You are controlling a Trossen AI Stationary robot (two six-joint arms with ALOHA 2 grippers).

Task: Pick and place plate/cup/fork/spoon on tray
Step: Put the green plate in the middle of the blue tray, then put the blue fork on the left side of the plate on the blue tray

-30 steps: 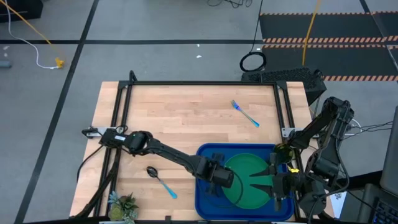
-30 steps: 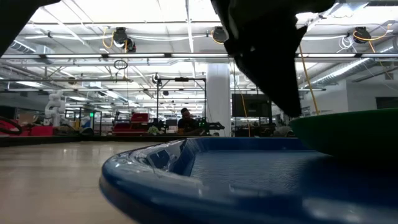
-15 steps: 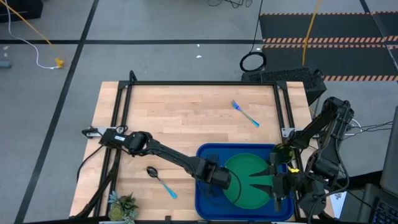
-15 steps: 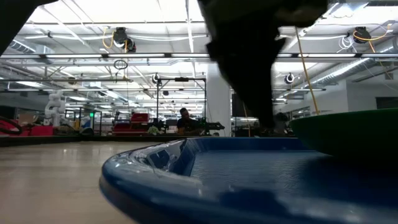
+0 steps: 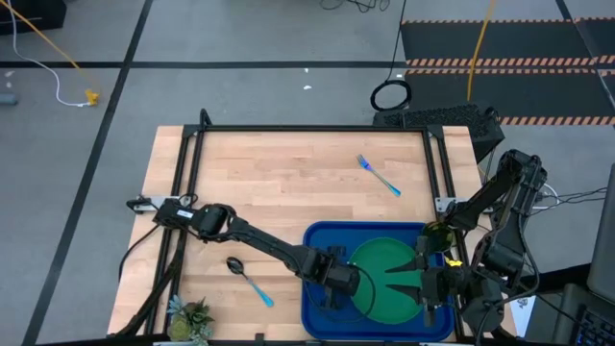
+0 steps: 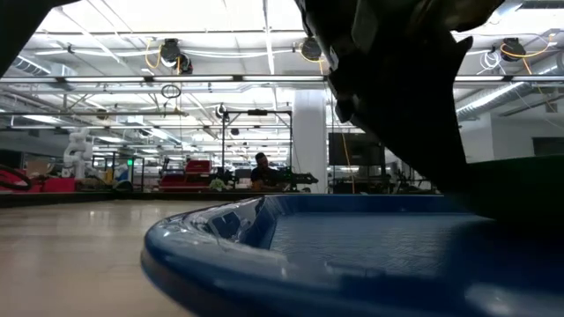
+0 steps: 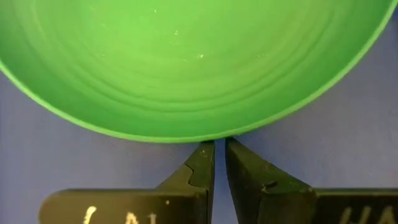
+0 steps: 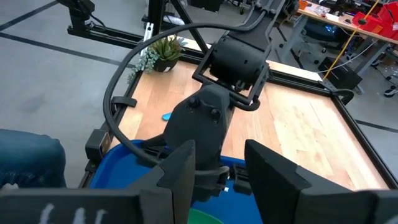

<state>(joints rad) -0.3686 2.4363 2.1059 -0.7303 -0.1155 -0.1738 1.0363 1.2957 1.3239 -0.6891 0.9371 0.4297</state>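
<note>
Left end effector (image 5: 357, 284) nearer the plate (image 5: 389, 279) rim, fingers narrow, empty — spoon (image 5: 248, 277) and fork (image 5: 378, 174) outside tray (image 5: 315, 312).

A green plate (image 5: 389, 279) lies in a bright blue tray (image 5: 317, 317) on a pale wood-grain table (image 5: 279, 183).

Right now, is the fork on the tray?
No, the fork lies on the bare wooden table, well apart from the blue tray, which holds only the green plate.
</note>
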